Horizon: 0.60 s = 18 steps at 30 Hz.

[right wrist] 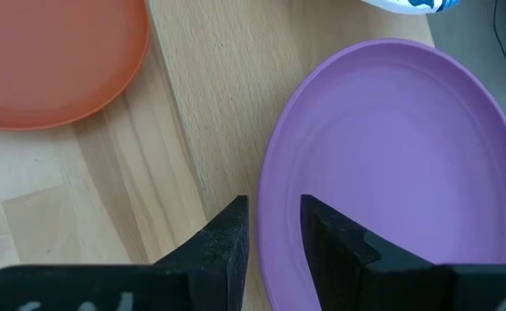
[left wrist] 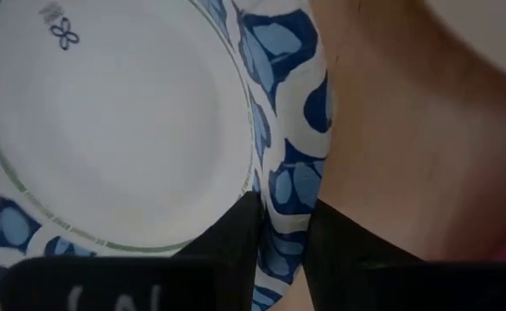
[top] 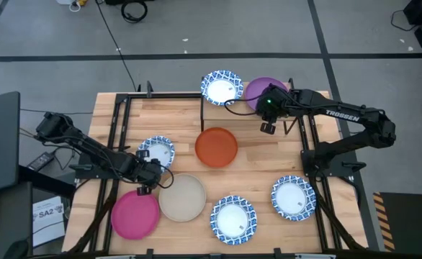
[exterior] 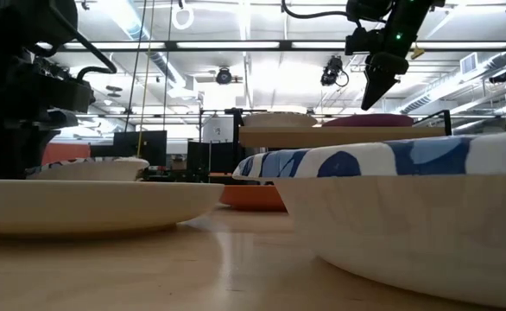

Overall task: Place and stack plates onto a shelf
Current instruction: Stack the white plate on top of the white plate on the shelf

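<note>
A blue-rimmed white plate (top: 157,150) lies on the table's left half, with my left gripper (top: 153,171) (left wrist: 283,246) part open around its near rim. At the far middle stands the shelf (top: 237,116) (exterior: 322,136); on its board rest another blue-rimmed plate (top: 222,86) and the purple plate (top: 261,86) (right wrist: 391,164). My right gripper (top: 267,124) (exterior: 365,102) (right wrist: 275,220) hangs just over the purple plate's near rim. Its fingers are a little apart, and a strip of wood shows between one finger and the rim. My left gripper straddles the blue patterned rim (left wrist: 292,186) at the plate's near edge, one finger inside the plate and one outside it. The fingers come steeply from above, slanting from the table's left. The plate lies flat on the table.
An orange plate (top: 216,146) lies just before the shelf. Along the near edge lie a pink plate (top: 135,214), a beige plate (top: 182,198) (exterior: 89,206) next to my left gripper, and two blue-rimmed plates (top: 232,219) (top: 293,198).
</note>
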### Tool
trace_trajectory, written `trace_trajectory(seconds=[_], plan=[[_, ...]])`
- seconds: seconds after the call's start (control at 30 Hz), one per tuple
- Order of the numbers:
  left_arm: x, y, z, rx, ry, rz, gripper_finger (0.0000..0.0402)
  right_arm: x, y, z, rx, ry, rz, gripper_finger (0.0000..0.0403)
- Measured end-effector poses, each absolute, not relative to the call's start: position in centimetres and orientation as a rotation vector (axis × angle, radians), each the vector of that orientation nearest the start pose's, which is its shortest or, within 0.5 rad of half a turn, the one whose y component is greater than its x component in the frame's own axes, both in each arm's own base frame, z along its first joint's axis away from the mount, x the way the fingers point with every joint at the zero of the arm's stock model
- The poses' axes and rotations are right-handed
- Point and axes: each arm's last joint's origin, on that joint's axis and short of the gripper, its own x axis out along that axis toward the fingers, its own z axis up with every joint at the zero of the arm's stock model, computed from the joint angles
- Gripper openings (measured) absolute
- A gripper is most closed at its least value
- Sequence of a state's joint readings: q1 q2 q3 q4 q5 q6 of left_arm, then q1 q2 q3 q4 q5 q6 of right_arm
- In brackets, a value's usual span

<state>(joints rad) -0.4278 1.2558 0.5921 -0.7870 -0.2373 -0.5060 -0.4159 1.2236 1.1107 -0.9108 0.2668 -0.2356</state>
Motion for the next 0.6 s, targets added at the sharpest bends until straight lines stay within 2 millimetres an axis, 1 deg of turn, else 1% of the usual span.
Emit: trace_trajectory(seconds=[0.17,0.37,0.6], plan=[[17.3,-7.0,17.3,0.078,1.337,0.218,0.0079,20.7,-10.0,30.2,-0.129,1.106,-0.495,0.0113],[18.2,-7.3,20.7,0.093,1.325,0.235,0.0078,20.7,-10.0,30.2,-0.129,1.106,-0.495,0.0113],[19.6,-7.7,24.6,0.104,1.231,0.216,0.0078,20.7,-10.0,30.2,-0.129,1.106,-0.495,0.0113]])
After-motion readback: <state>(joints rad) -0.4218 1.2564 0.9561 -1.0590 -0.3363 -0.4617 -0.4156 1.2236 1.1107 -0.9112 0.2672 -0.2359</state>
